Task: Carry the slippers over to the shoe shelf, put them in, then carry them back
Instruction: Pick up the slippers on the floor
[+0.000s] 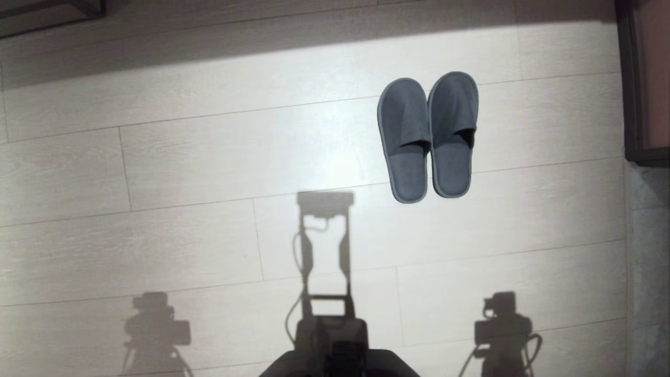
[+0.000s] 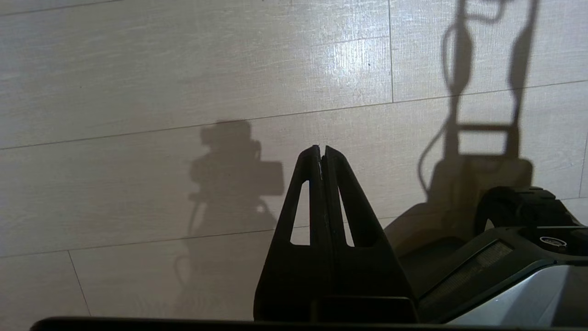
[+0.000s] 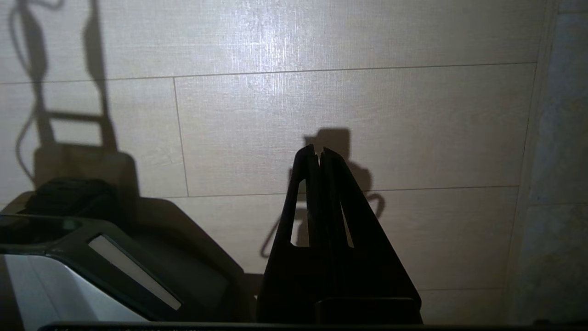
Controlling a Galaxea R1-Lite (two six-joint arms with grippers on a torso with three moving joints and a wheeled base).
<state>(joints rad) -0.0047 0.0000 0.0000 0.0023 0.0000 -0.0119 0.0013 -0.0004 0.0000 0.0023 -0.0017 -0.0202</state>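
Observation:
The slippers (image 1: 426, 137), a grey-blue pair, lie side by side on the pale plank floor, right of centre in the head view, toes pointing away from me. Neither arm shows in the head view, only their shadows low on the floor. My left gripper (image 2: 321, 148) hangs shut over bare floor beside my base, holding nothing. My right gripper (image 3: 318, 149) is also shut and empty, over bare floor. No slipper appears in either wrist view. A dark-trimmed frame (image 1: 641, 84) stands at the right edge; I cannot tell whether it is the shoe shelf.
My dark base (image 1: 335, 361) fills the bottom middle of the head view and casts a tall shadow on the floor. A grey wall strip (image 1: 646, 262) runs down the right side below the frame. Another dark-edged piece (image 1: 47, 13) sits at the far left corner.

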